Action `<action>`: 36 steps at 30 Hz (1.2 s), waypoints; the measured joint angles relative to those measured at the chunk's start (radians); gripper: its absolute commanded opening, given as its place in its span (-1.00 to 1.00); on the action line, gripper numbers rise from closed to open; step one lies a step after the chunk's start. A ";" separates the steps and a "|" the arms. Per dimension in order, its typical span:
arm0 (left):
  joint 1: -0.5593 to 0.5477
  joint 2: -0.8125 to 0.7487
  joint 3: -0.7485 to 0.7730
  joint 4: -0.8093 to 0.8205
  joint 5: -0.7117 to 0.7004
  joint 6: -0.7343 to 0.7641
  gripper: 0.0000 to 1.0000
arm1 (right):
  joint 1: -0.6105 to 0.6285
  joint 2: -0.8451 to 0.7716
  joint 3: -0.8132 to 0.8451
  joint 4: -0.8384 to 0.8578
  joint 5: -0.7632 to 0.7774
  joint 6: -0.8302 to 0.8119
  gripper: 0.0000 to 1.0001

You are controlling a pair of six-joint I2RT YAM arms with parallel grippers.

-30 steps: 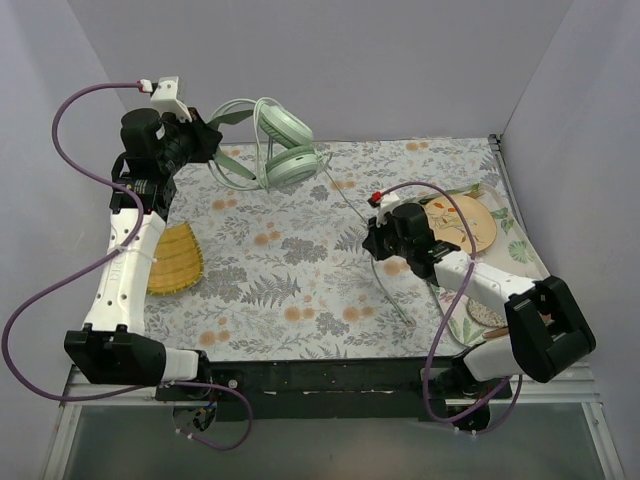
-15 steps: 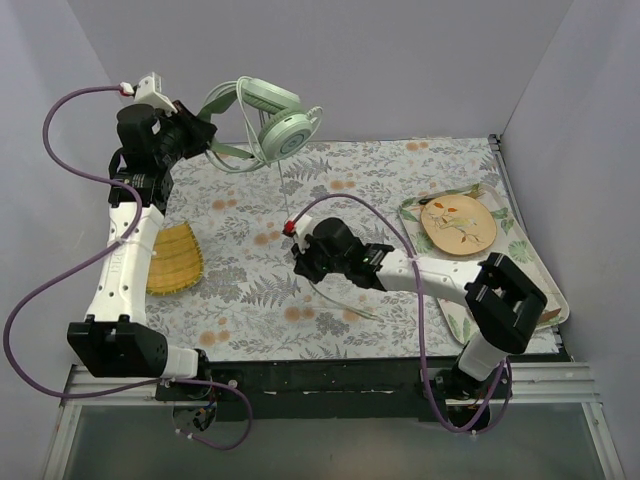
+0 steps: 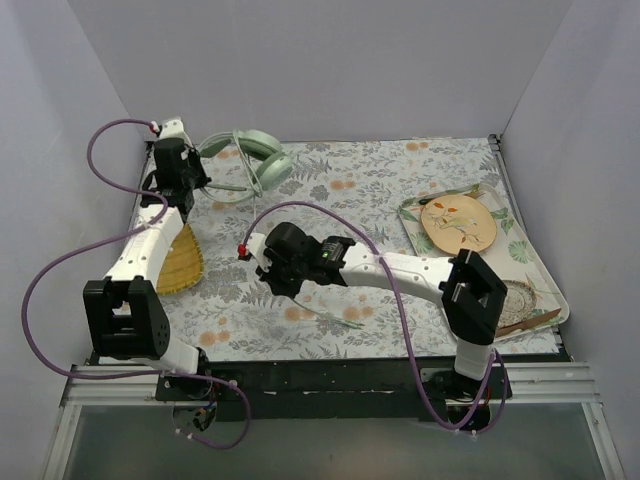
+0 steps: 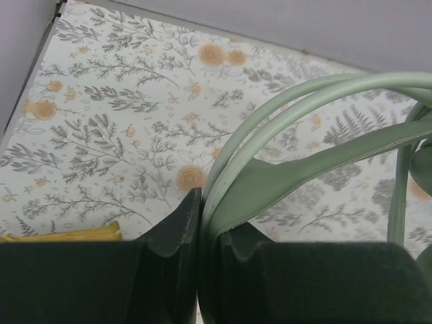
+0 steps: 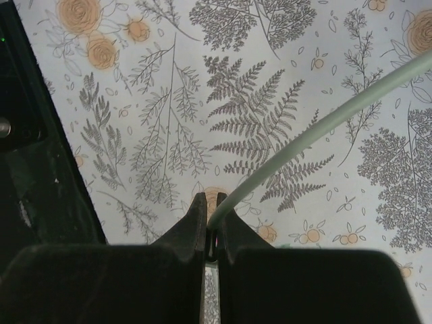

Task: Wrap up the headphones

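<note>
Pale mint-green over-ear headphones with a padded headband (image 3: 262,152) are held in the air above the far-left corner of the flower-printed counter (image 3: 400,180), close to the back wall. The left fingers (image 4: 194,209) are pinched tight on the flat green headband, which arches up and away to the right in the left wrist view. The headphones' long, thin, pale translucent cable (image 5: 317,128) runs low over the fern print toward the middle of the counter; the right fingers (image 5: 202,219) are pressed together on it, the cord coming out between their tips and sweeping up to the right. In the top view the right arm reaches far across to the left, its wrist near the counter's centre. A yellow woven fan-shaped mat (image 3: 180,260) lies by the left edge; a leaf-patterned tray (image 3: 522,250) at the right carries 1 round tan plate (image 3: 458,222).
</note>
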 measured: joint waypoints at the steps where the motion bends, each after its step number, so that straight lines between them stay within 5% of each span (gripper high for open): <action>1: -0.016 -0.004 -0.032 0.031 -0.032 0.047 -1.00 | 0.003 0.003 0.023 -0.030 -0.002 -0.009 -0.97; 7: -0.187 -0.091 -0.303 0.223 -0.137 0.393 -1.00 | -0.018 -0.040 0.096 -0.222 0.079 -0.070 -0.97; 16: -0.299 -0.296 -0.509 0.232 -0.011 0.708 -1.00 | -0.252 -0.050 0.283 -0.375 0.168 -0.134 -0.97; 24: -0.335 -0.338 -0.481 0.112 0.193 0.731 -1.00 | -0.276 0.018 0.398 -0.420 0.165 -0.213 -0.97; 30: -0.336 -0.338 -0.366 -0.037 0.327 0.610 -1.00 | -0.346 0.029 0.359 -0.380 0.062 -0.232 -0.97; 36: -0.330 -0.334 -0.232 -0.161 0.448 0.474 -1.00 | -0.421 -0.133 0.125 -0.140 -0.164 -0.226 -0.60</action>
